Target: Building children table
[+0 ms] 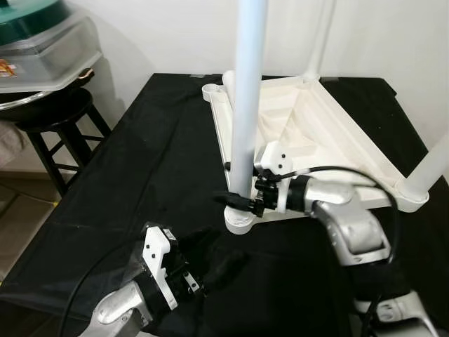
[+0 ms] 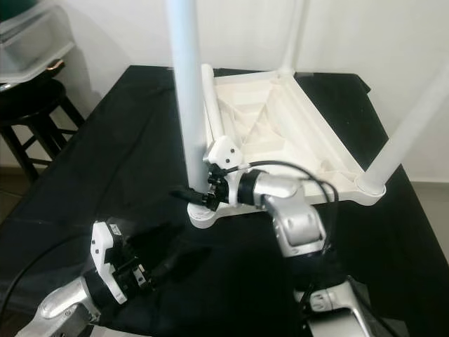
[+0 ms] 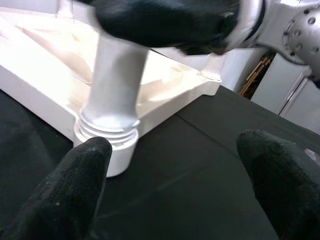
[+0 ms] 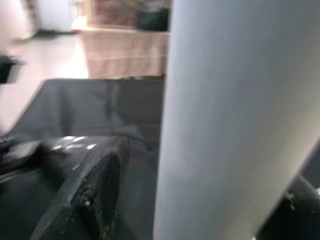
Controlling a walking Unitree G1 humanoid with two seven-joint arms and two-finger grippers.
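Right gripper (image 1: 231, 200) open around tall pale-blue plastic table leg (image 1: 247, 98), left gripper (image 1: 223, 270) wide open, empty, upturned white plastic tabletop (image 1: 309, 133) on black cloth (image 1: 140, 175)

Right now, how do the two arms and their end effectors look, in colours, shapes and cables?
Both arms are rounded silver metal. The left end effector and the right end effector each have two long black fingers behind an angular white plastic wrist housing on a black collar. A thin black cable loops over each arm.

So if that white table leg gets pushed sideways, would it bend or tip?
Probably stiff: the white table leg looks like a straight, thick tube. Its base sits in a corner socket of the upturned tabletop, so it likely holds. The right end effector is open around it low down.
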